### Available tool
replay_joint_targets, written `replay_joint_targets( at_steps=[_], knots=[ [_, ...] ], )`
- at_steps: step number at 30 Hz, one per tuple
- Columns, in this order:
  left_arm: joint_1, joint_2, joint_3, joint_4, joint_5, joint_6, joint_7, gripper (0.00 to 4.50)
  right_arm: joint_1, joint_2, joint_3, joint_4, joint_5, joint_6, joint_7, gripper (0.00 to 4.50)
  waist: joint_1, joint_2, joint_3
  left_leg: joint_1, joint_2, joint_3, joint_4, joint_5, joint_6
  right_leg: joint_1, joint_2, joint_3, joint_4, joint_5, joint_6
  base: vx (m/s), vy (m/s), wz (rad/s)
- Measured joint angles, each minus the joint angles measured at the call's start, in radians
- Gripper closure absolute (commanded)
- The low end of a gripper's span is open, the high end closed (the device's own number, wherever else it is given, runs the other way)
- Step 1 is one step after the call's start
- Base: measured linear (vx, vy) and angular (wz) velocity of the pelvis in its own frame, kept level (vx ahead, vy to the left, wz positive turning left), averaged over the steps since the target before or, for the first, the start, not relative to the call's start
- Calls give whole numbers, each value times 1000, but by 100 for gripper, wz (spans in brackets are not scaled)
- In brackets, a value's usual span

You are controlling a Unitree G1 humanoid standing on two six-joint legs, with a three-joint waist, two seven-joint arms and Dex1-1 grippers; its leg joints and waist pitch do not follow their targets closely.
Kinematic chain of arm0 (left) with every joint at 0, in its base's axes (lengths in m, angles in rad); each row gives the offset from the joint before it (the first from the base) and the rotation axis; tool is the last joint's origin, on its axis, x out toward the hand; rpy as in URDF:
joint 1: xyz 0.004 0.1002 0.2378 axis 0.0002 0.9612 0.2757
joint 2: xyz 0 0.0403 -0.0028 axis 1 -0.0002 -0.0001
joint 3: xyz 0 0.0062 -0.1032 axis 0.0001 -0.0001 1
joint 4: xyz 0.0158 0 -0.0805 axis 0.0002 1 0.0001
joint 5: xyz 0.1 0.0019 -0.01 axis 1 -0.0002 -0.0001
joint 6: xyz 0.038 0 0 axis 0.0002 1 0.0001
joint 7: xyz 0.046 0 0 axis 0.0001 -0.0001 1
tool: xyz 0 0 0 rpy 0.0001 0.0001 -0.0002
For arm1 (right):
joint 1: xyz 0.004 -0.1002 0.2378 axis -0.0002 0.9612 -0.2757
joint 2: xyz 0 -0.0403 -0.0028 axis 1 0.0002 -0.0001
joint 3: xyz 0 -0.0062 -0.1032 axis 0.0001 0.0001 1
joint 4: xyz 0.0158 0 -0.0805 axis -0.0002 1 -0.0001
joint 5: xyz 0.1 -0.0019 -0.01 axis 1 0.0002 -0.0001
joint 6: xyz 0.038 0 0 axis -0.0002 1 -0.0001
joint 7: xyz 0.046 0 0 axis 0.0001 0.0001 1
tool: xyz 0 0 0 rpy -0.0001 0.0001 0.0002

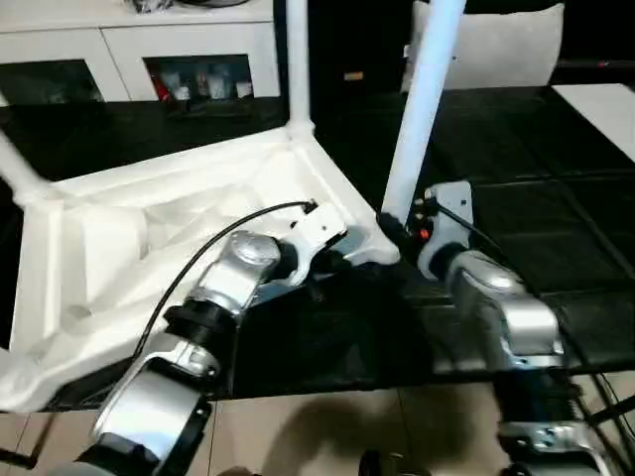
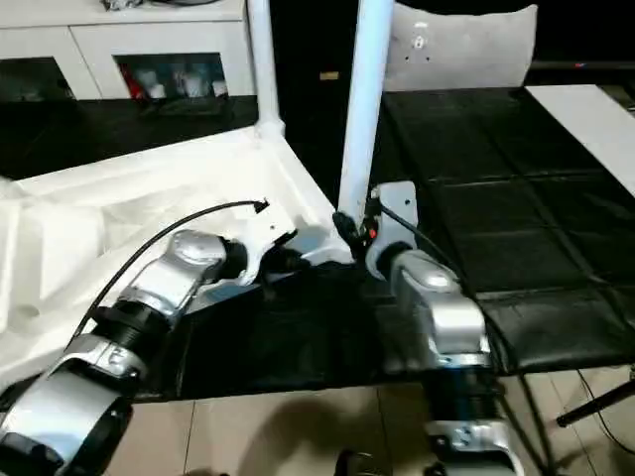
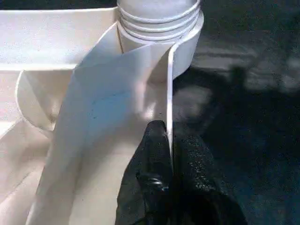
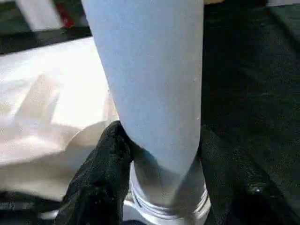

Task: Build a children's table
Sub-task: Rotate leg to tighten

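Left claw (image 3: 169,154) pinching tabletop rim (image 3: 169,84), right claw (image 4: 159,178) clamping upright leg (image 4: 150,79) at corner socket.

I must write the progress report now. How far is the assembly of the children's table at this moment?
Done: the table top lies underside up, with a leg standing at its far corner and another at the left.
In hand: the right gripper clasps a third leg near its base at the near corner socket, while the left gripper pinches the top's rim beside it.
Left: seating this leg. I cannot see a fourth leg.
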Motion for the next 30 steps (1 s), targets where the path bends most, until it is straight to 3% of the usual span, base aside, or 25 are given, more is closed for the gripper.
replay_joint_targets(
  at_steps=[2,4,10,17,21,24,30],
  knots=[
    [0,-5,0,-7,0,3,10,450,-2,11,-6,15,2,-27,-5,191,3,0,0,-3,0,0,0,-1,1,-3,-1,0,0,0,0,0,0,0],
    [0,-3,-1,-11,0,3,8,450,-2,11,-11,15,6,-30,1,161,4,0,0,-4,0,1,0,-1,2,-4,-1,1,1,-1,0,0,0,0],
    [13,34,-9,-20,-3,-34,-58,450,28,-54,0,-21,48,-7,127,112,8,1,0,-3,0,1,3,0,2,-5,0,1,6,-1,-1,0,0,0],
    [55,145,-33,-19,-29,-192,-267,450,98,-303,46,-81,123,-33,502,59,19,2,1,-2,1,0,8,0,2,-2,-1,2,8,-2,2,0,0,0],
    [58,192,-58,-9,-44,-288,-387,450,111,-412,103,-80,122,-99,705,59,37,1,1,-2,1,0,10,0,2,-2,-1,2,8,-2,3,0,0,0],
    [59,209,-76,-8,-49,-336,-470,450,112,-442,129,-80,131,-128,816,59,54,1,1,-2,1,0,10,1,4,0,-2,2,8,-2,3,0,0,0],
    [61,243,-119,-9,-78,-404,-630,450,111,-520,179,-72,193,-103,1011,122,78,0,1,-4,1,0,11,1,4,0,-3,3,9,-1,0,0,0,0]
  ],
)
